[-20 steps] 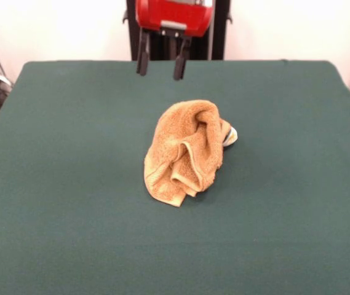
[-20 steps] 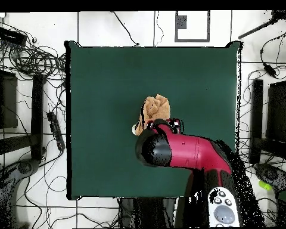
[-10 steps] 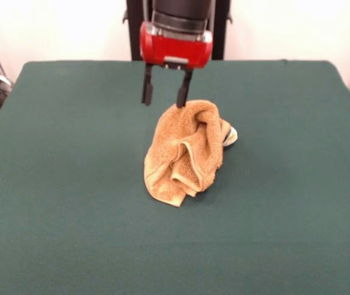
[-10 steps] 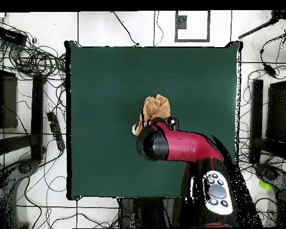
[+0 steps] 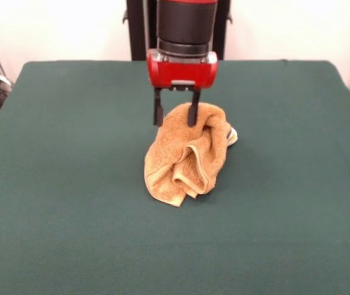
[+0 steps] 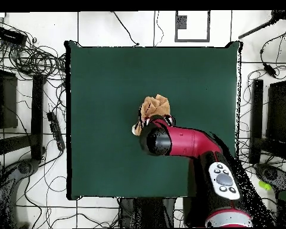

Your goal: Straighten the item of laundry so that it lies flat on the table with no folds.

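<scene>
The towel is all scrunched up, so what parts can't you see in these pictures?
- Towel, front view: its inner layers and underside are hidden by its own folds, so its full shape cannot be told.
- Towel, overhead view: the part nearest the robot is covered by the red arm.
- Gripper, overhead view: hidden under the arm.
- Pale bit at the towel's edge, front view: too small to identify.
</scene>
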`<state>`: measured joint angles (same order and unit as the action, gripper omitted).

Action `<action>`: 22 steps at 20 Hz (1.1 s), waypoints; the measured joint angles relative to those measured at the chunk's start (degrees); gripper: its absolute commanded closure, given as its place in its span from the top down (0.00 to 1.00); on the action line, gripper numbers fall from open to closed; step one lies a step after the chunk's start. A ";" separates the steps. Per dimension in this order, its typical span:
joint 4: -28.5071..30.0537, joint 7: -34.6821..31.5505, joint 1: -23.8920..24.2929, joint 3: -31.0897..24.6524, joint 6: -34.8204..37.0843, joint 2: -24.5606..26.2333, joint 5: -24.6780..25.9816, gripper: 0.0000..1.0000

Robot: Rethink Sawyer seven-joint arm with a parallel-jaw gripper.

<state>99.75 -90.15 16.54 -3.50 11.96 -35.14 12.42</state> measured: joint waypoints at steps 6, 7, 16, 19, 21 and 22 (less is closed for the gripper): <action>0.45 0.00 6.35 -7.18 -2.16 0.79 -0.04 1.00; 0.45 0.00 7.38 -8.41 -2.59 1.19 -0.12 1.00; 2.17 0.00 12.31 -15.88 -3.37 2.66 -2.58 1.00; 2.53 0.00 11.88 -16.05 -3.37 2.65 -3.03 1.00; 2.57 0.00 11.12 -16.06 -3.37 2.65 -3.14 1.00; 2.57 0.00 10.91 -16.06 -3.37 2.64 -3.13 1.00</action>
<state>102.33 -90.15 27.46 -19.56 8.59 -32.50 9.29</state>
